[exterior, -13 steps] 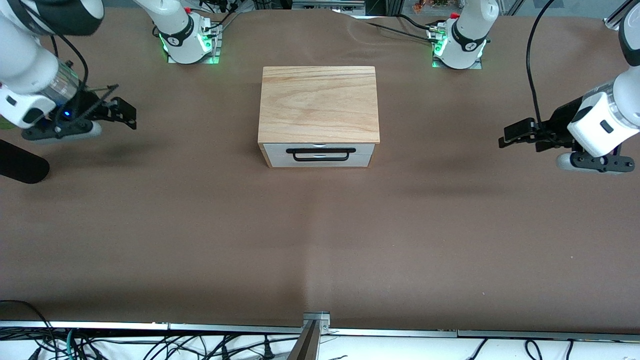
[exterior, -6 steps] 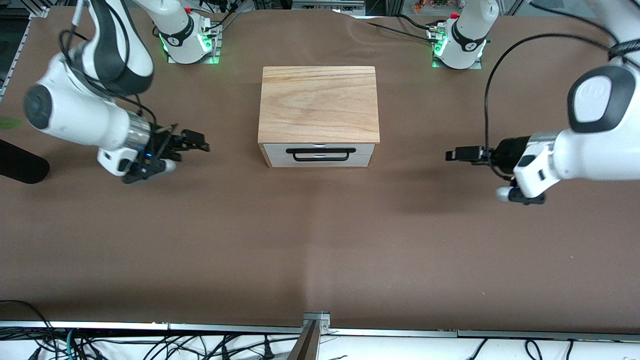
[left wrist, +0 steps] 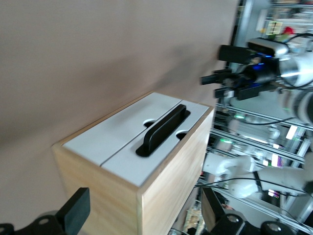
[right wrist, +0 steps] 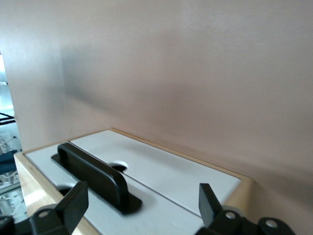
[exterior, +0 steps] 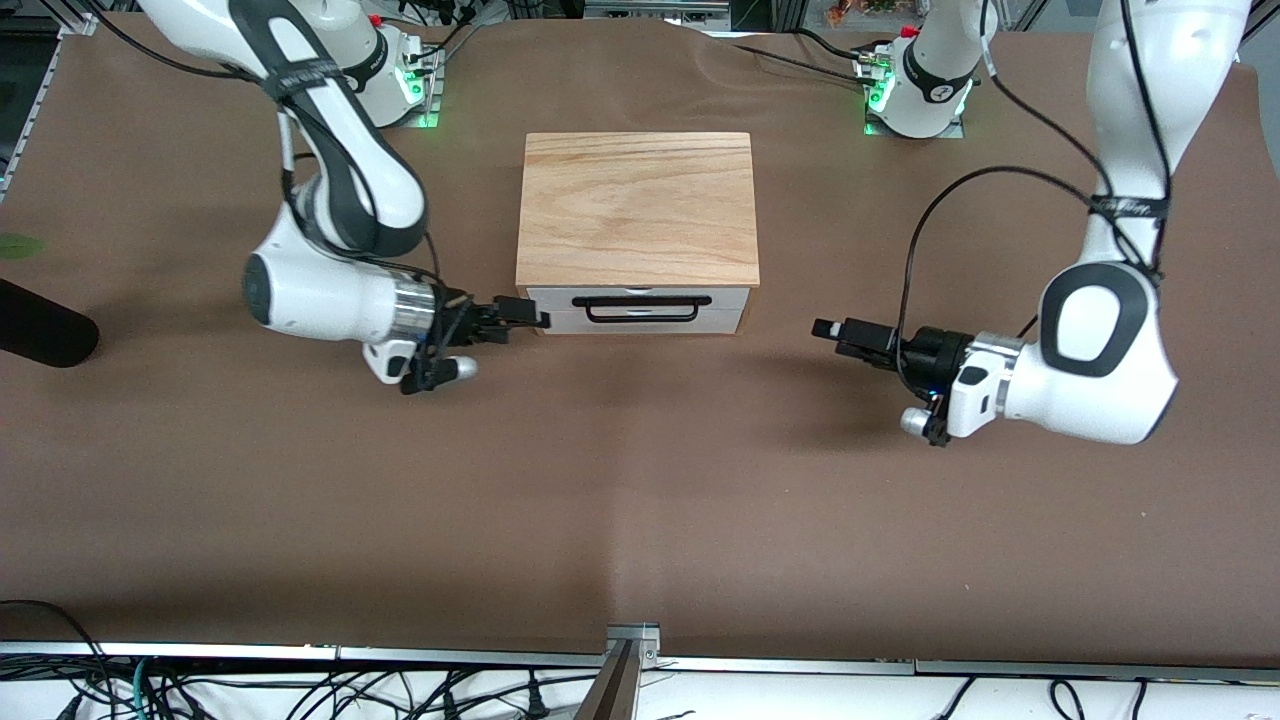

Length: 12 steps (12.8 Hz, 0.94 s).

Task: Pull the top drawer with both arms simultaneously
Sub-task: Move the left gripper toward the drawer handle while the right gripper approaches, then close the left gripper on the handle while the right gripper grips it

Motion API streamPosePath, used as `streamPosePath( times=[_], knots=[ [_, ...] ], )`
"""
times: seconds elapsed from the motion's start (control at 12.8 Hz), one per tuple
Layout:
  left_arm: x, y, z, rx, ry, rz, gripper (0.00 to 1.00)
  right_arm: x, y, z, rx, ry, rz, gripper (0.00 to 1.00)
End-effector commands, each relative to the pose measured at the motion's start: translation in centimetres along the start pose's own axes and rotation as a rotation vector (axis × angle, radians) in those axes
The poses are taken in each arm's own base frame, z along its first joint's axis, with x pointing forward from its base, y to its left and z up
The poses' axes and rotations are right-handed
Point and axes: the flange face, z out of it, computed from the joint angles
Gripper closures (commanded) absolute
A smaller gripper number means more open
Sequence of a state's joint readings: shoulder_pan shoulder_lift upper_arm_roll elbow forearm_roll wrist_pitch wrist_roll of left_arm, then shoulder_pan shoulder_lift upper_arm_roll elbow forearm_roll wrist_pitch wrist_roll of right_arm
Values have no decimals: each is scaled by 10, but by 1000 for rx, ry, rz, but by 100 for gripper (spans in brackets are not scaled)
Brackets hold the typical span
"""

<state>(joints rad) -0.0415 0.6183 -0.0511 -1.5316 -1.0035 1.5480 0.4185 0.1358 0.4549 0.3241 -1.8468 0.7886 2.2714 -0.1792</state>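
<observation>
The wooden box (exterior: 637, 205) stands mid-table with the top drawer (exterior: 720, 299) shut, its white front and black bar handle (exterior: 640, 309) facing the front camera. My right gripper (exterior: 527, 318) is open, well above the table by the box's front corner toward the right arm's end; its view shows the handle (right wrist: 95, 176) between its fingers (right wrist: 73, 201). My left gripper (exterior: 832, 331) is open, high over the table, apart from the box toward the left arm's end. Its view shows the white front (left wrist: 112, 142), the handle (left wrist: 164, 129) and the right gripper (left wrist: 230, 83) farther off.
A black rounded object (exterior: 40, 335) lies at the table's edge at the right arm's end. The arm bases (exterior: 375, 85) (exterior: 915, 95) stand farther from the front camera than the box. A metal bracket (exterior: 630, 640) sits at the table's near edge.
Both arms have swung in from the table's ends toward the box's front and come down. The right gripper has reached the box's corner. The drawer has not moved.
</observation>
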Motion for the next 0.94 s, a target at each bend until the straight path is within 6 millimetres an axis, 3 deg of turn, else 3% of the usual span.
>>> streamPosePath(
  times=[0.0,0.23,0.47,0.63,0.86],
  knots=[
    [7,-17,27,-87,35,71,0,13,-11,20,89,23,42,0],
    [9,-38,74,-197,97,128,0,5,-21,45,147,14,83,10],
    [4,-41,108,-241,110,159,0,0,-20,67,144,24,78,18],
    [0,-47,140,-275,144,172,0,-3,-13,73,171,20,73,19],
    [-1,-56,170,-270,178,189,0,-9,-11,76,196,14,72,25]
  ],
)
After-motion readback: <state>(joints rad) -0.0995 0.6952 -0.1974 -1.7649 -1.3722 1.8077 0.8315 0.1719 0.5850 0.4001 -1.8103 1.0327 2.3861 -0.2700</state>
